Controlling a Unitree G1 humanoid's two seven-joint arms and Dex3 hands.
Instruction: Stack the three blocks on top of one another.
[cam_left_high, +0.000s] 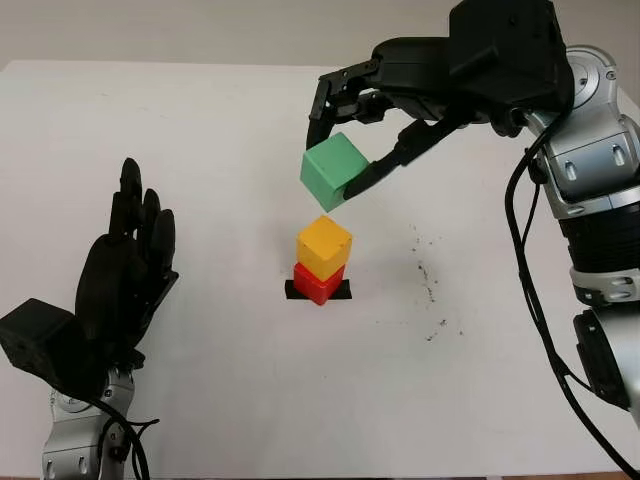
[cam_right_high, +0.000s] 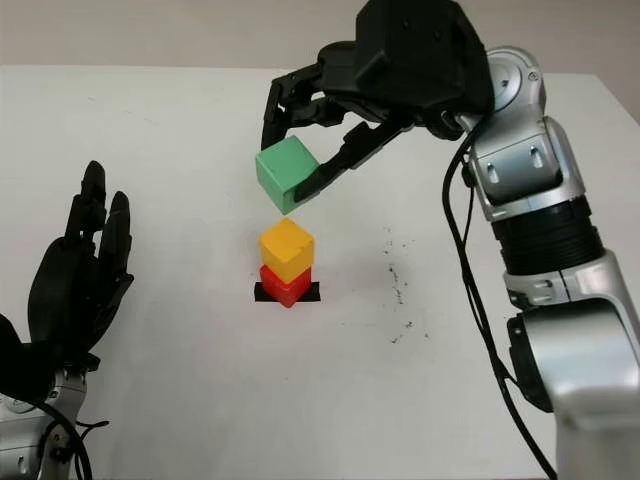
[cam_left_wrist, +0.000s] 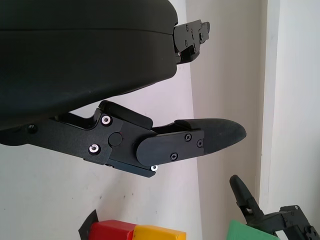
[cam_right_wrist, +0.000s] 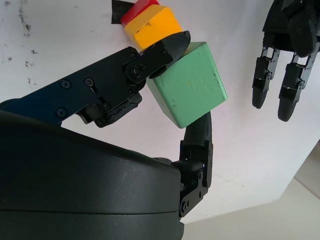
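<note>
A yellow block (cam_left_high: 324, 246) sits on a red block (cam_left_high: 318, 282), which stands on a black tape mark (cam_left_high: 341, 290) in the middle of the table. My right hand (cam_left_high: 350, 150) is shut on a green block (cam_left_high: 334, 171) and holds it in the air, above the stack and slightly behind it, clear of the yellow block. In the right wrist view the fingers (cam_right_wrist: 165, 50) pinch the green block (cam_right_wrist: 190, 87) from two sides. My left hand (cam_left_high: 125, 275) is open at the near left, well away from the stack.
The white table (cam_left_high: 200, 380) spreads all around the stack. A few dark specks (cam_left_high: 430, 285) mark the surface to the right of the blocks. The right arm (cam_left_high: 590, 180) rises along the right side.
</note>
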